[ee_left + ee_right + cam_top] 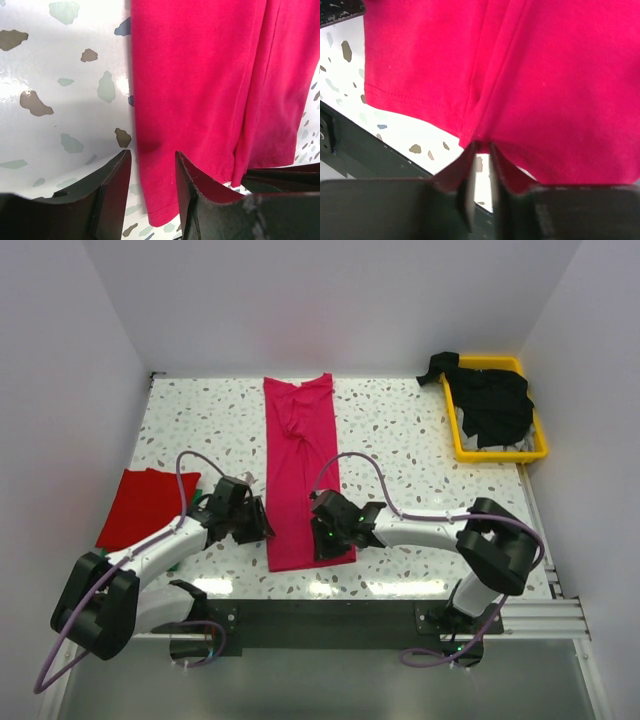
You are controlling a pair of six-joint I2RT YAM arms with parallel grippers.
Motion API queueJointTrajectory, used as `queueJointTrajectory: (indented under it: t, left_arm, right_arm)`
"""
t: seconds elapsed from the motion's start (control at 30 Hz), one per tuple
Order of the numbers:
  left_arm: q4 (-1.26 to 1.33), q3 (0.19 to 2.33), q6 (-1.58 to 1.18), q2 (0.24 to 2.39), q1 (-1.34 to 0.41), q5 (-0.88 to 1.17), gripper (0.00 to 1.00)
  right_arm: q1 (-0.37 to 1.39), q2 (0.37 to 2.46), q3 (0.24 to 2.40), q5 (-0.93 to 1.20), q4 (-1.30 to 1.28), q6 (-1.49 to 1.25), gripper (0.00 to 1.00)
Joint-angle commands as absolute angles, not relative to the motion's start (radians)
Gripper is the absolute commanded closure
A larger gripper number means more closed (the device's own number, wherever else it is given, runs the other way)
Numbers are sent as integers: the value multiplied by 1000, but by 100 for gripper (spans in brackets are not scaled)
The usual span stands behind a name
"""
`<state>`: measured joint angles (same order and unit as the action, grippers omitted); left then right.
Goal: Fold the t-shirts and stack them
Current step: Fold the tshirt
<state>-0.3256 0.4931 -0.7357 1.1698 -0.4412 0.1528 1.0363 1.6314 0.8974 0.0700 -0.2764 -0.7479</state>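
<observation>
Magenta-pink t-shirt [298,470] lies mid-table [420,450] as a narrow strip. Its long axis runs straight away from the arm bases, with the collar end at the far edge and the hem end at the near edge.

Key relation: the near hem end sits between the two grippers, left by a corner, right at mid-hem, and neither arm is clearly closer.
- Left gripper [152,160] is at the near-left corner. Its jaws stand partly apart with the strip's left edge and hem corner in the gap. No clamp visible, so I read it as open and holding nothing.
- Right gripper [480,147] is near the middle of the near hem. Its jaws are almost together with only a slit between, and the hem meets the fingertips. I can't tell from the wrist view whether cloth is pinched there.

My read is that the next fold goes along the long axis, near end carried toward the far end. That needs both corners gripped and lifted together, or the strip will skew.

Red t-shirt [140,505] lies folded at the left, well apart from the strip. Black t-shirts [490,405] are heaped in the yellow tray [455,435] at far right, not yet folded.
</observation>
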Motion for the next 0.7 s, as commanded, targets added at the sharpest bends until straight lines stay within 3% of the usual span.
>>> queueJointTrajectory:
  t: [0.0,0.03,0.13,0.43,0.67]
  left_arm:
    - [-344,523,-698,1175,-448,167,57]
    - [-347,519,-695,1174,-448,175,58]
    - [-354,505,-689,1157,-448,215,60]
    - [-397,451,-752,1083,-462,258,62]
    - [-443,420,-859,1058,-515,183,61]
  right_arm:
    - [1048,1562,936,63,-320,-736,77]
    - [1046,1530,940,52,-336,-732,69]
    - [1026,1447,910,3,-382,-732,61]
    - [778,1302,724,138,-399,-724,59]
    - [718,1324,654,230,-344,-735,60]
